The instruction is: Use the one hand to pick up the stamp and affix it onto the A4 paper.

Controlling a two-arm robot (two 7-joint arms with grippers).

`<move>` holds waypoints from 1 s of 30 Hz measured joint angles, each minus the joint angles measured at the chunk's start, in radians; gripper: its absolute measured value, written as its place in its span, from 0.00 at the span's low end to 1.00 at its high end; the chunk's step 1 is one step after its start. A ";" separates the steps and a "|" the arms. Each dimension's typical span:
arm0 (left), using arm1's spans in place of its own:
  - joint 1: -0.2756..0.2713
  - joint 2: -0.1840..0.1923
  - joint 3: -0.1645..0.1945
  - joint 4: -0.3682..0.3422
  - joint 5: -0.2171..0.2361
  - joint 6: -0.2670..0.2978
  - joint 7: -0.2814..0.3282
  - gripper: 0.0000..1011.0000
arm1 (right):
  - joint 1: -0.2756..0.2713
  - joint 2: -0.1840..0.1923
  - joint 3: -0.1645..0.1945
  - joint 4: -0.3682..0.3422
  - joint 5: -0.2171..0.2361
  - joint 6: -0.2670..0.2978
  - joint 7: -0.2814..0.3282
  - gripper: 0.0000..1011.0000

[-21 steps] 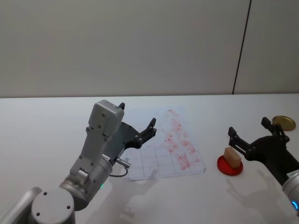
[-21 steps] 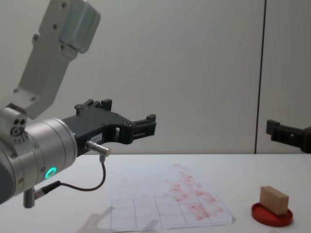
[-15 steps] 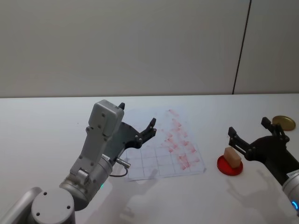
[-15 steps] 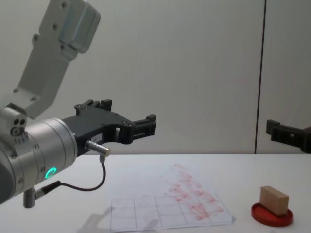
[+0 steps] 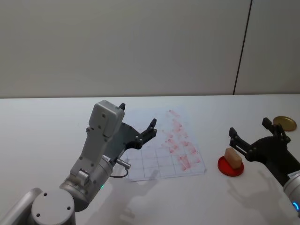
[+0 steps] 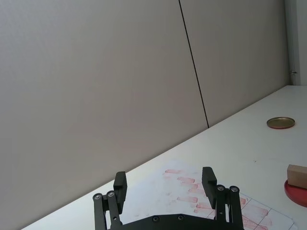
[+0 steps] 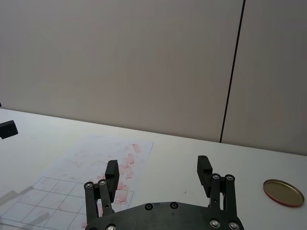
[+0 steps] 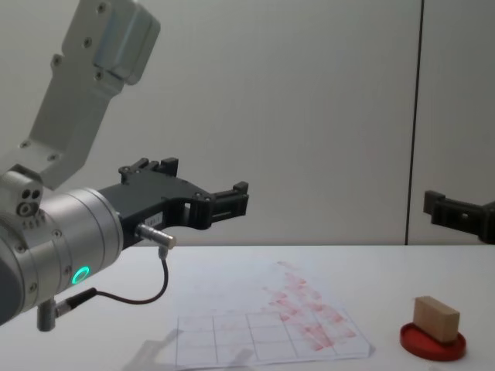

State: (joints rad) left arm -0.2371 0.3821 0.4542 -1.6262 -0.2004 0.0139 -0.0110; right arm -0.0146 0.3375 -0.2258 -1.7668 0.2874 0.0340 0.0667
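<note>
On the white table (image 5: 42, 140), in the head view, a white, grid-printed, red-smudged A4 paper (image 5: 164, 150) is laid flat. Right of the paper, well apart, a small tan wooden stamp (image 5: 232, 158) is stood on a round red ink pad (image 5: 229, 171). The black two-fingered left gripper (image 5: 138, 116) is held over the paper's left part, the black right gripper (image 5: 248, 126) right of it, above the stamp.

In both wrist views, the fingers are shown spread and empty.

In the chest view, the stamp is seen untouched.
</note>
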 joint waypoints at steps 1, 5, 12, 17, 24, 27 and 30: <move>0.000 0.000 0.000 0.000 0.000 0.000 0.000 0.98 | 0.000 0.000 0.000 0.000 0.000 0.000 0.000 0.99; 0.000 0.000 0.000 0.000 0.000 0.000 0.000 0.98 | 0.000 0.000 0.000 0.000 0.000 0.000 0.000 0.99; 0.000 0.000 0.000 0.000 0.000 0.000 0.000 0.98 | 0.000 0.000 0.000 0.000 0.000 0.000 0.000 0.99; 0.000 0.000 0.000 0.000 0.000 0.000 0.000 0.98 | 0.000 0.000 0.000 0.000 0.000 0.000 0.000 0.99; 0.000 0.000 0.000 0.000 0.000 0.000 0.000 0.98 | 0.009 -0.003 0.003 0.009 0.000 0.031 0.000 0.99; 0.000 0.000 0.000 0.000 0.000 0.000 0.000 0.98 | 0.017 -0.008 0.003 0.017 0.003 0.058 -0.002 0.99; 0.000 0.000 0.000 0.000 0.000 0.000 0.000 0.98 | 0.027 -0.015 0.003 0.028 0.004 0.091 -0.005 0.99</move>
State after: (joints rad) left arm -0.2371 0.3821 0.4542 -1.6262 -0.2004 0.0138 -0.0109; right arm 0.0127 0.3229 -0.2229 -1.7390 0.2915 0.1255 0.0620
